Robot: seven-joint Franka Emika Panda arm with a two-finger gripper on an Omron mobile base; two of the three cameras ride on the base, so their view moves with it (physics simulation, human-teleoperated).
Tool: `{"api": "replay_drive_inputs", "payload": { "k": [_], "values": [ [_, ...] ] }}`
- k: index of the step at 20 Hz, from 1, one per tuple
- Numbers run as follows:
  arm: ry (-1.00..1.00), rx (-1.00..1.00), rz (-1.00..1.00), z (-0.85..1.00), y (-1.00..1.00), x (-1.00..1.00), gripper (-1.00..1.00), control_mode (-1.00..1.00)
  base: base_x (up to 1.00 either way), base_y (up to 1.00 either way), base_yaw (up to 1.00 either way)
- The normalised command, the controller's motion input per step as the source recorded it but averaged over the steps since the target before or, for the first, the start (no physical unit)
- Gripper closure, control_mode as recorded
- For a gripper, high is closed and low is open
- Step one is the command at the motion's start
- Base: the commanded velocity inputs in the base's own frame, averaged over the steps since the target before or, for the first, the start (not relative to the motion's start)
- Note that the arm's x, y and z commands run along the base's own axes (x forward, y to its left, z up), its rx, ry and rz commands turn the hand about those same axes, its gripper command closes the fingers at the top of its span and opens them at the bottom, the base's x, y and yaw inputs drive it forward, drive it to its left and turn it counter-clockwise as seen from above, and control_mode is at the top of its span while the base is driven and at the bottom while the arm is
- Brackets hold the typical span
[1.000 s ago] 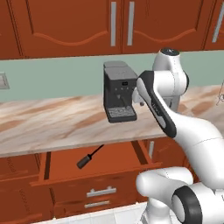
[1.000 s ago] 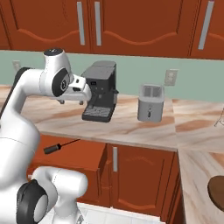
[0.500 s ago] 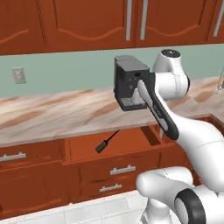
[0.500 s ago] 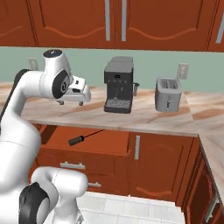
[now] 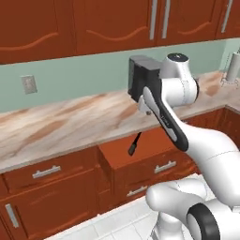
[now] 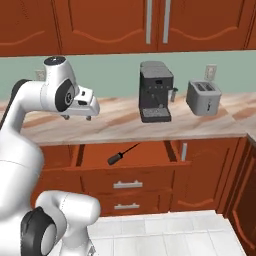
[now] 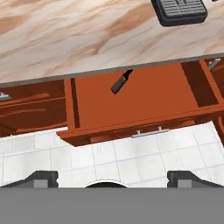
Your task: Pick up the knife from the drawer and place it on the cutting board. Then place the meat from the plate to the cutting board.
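The black knife (image 7: 120, 82) lies slantwise in the open reddish-brown drawer (image 7: 144, 103), its blade tip tucked under the counter's edge. It also shows as the knife (image 6: 121, 154) and the knife (image 5: 134, 143) in the base views. My gripper (image 7: 114, 179) hangs above the floor in front of the drawer (image 6: 131, 156), open, with nothing between its fingertips (image 7: 42, 178). From the right base camera the gripper (image 6: 76, 118) sits above and left of the knife, well apart from it. The cutting board, plate and meat are out of view.
A black coffee machine (image 6: 156, 92) and a grey toaster (image 6: 203, 97) stand on the marble counter (image 6: 125, 125). The drawer's silver bar handle (image 7: 148, 131) faces the tiled floor (image 7: 122, 162). Closed drawers (image 5: 47, 172) and upper cabinets surround it.
The whole scene has slid to the right in both base views, so the base has driven. The open drawer and knife now sit more central. The arm keeps its pose.
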Motion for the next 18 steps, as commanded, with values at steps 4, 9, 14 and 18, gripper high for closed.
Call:
{"api": "replay_drive_inputs", "payload": {
  "k": [4, 9, 14, 18],
  "values": [
    [0.00, 0.00, 0.00, 0.00, 0.00, 0.00, -1.00, 1.00, 0.00, 1.00, -0.61],
    [0.00, 0.00, 0.00, 0.00, 0.00, 0.00, -1.00, 1.00, 0.00, 0.97, -0.72],
    [0.00, 0.00, 0.00, 0.00, 0.00, 0.00, -1.00, 1.00, 0.00, 0.77, -0.82],
    [0.00, 0.00, 0.00, 0.00, 0.00, 0.00, -1.00, 1.00, 0.22, 0.69, -0.80]
  ]
}}
